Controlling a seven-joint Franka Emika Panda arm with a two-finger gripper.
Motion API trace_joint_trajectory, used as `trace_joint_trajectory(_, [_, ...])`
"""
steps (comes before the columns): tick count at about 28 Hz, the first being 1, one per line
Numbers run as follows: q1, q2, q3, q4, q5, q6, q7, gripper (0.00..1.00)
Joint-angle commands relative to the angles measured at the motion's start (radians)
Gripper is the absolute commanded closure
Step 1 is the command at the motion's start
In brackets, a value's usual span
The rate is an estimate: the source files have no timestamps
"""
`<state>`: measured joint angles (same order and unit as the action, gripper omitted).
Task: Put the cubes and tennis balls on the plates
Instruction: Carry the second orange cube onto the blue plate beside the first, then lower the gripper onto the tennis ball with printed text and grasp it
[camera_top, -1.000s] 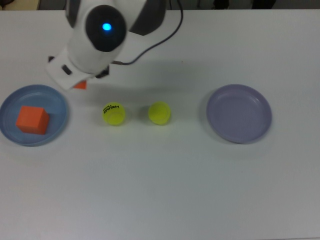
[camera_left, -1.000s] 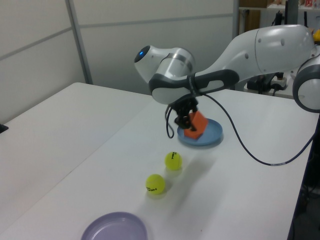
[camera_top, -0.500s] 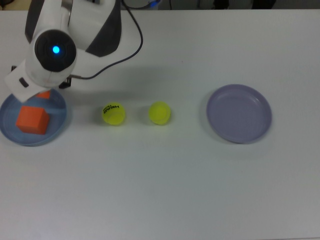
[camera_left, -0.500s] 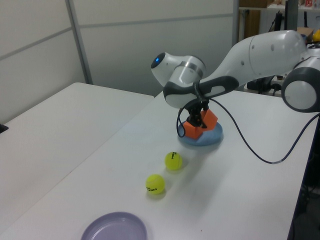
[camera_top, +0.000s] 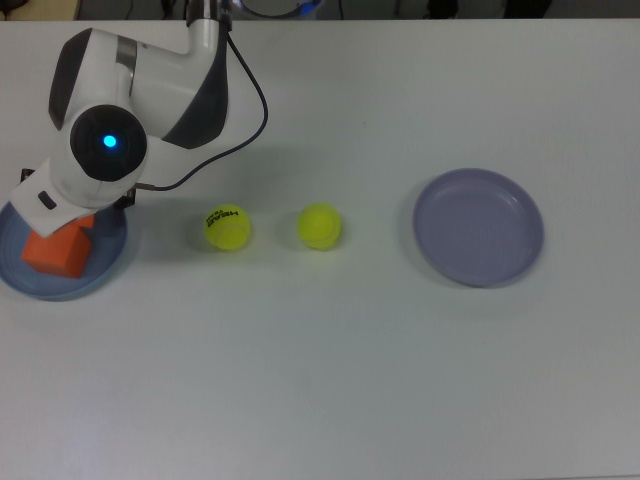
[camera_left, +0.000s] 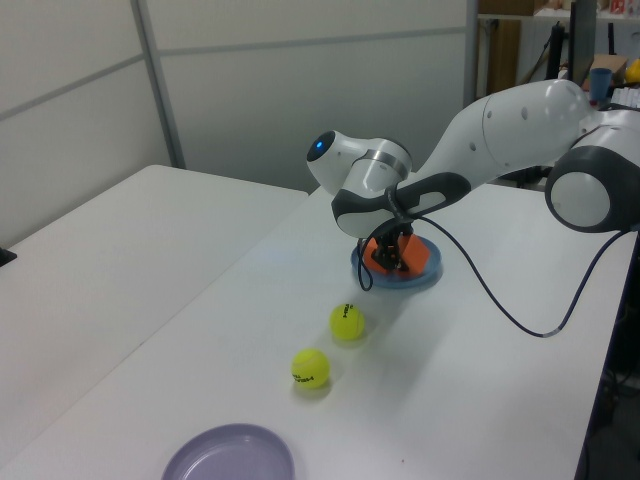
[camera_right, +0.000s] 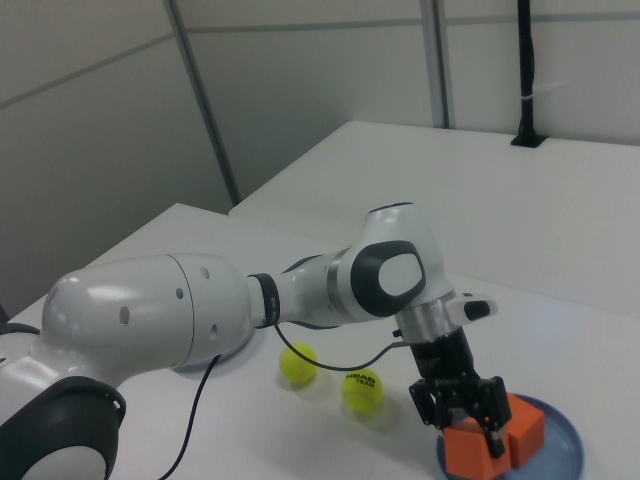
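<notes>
Arm (camera_top: 150, 90) reaches across the table (camera_top: 330, 380) and has the gripper (camera_right: 462, 408) low over the blue plate (camera_right: 565, 458). Fingers are closed on one orange cube (camera_right: 471, 452), which sits at or just above the plate surface; whether it is fully set down I can't tell from any view.

Lavender plate (camera_top: 479, 227): bare, well apart from the gripper, at the far end of the table on the top view's right.

Blue plate: directly under the gripper. It carries the second cube (camera_right: 522, 427), which sits just beside the held one, on the side away from the balls in the right view. The two cubes look to be touching or nearly so. In the top view the arm's wrist covers most of this, so only one orange block (camera_top: 57, 250) shows clearly.

Balls: both on bare table, between the gripper and the lavender plate. HEAD ball (camera_top: 228, 227) is the nearer one to the gripper, plain ball (camera_top: 320, 226) just beyond it. Neither is on a plate.

Progress, my read:
- cube 1: done, resting on the blue plate
- cube 2: over the plate, not yet released
- both balls: untouched
- lavender plate: unused, likely target for the balls

Roughly halfway once the fingers open. What's left is release, retract clear of both cubes without nudging them, then two ball picks.
</notes>
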<state>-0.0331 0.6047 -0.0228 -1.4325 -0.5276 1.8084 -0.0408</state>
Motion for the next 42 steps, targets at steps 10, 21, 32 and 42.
trace_joint_trajectory(10, [0.028, -0.118, 0.026, -0.008, 0.159, 0.017, -0.028, 0.00])
trace_joint_trajectory(21, [0.153, -0.118, 0.110, -0.031, 0.161, -0.001, 0.047, 0.00])
trace_joint_trajectory(32, [0.209, -0.105, 0.110, -0.092, 0.117, -0.017, 0.068, 0.00])
trace_joint_trajectory(42, [0.213, -0.053, 0.110, -0.106, 0.084, -0.009, 0.088, 0.00])
